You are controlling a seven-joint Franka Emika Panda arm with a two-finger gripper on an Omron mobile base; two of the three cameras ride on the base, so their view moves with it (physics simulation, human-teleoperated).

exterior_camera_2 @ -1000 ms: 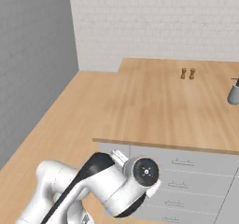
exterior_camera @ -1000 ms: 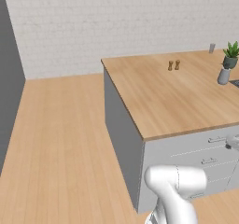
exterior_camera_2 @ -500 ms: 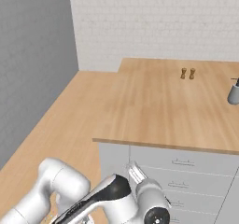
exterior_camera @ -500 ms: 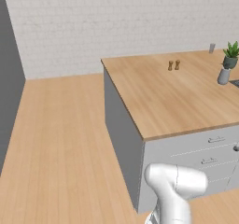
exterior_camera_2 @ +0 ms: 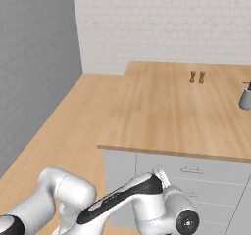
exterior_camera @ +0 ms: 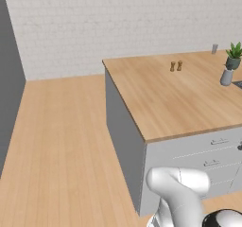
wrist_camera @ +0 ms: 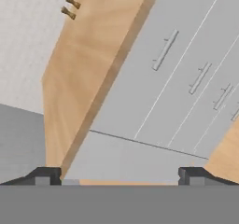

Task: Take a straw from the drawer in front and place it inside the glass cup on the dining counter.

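The dining counter (exterior_camera: 179, 98) is a light-wood island top with grey sides. At its far back edge, left of the plant, stands the small glass cup (exterior_camera: 215, 48). Under the near edge the top drawer (exterior_camera: 208, 145) is shut, its slim silver handle (wrist_camera: 165, 50) lying flat on the grey front (wrist_camera: 140, 78). The straw is hidden. My gripper (wrist_camera: 119, 176) is open with nothing between its fingertips (wrist_camera: 46, 175); it sits low in front of the drawer fronts (exterior_camera_2: 196, 173), apart from them.
Two small brown shakers (exterior_camera: 176, 66) stand mid-counter. A grey pump bottle (exterior_camera: 227, 77) and a potted plant (exterior_camera: 234, 55) stand at the right. More shut drawers (wrist_camera: 200, 78) lie below the top one. Wood floor stretches to the left, and a grey wall (exterior_camera_2: 34, 58) bounds it.
My arm has swung down and to the right, lowering the hand in front of the drawers. The counter and the things on it have not moved.
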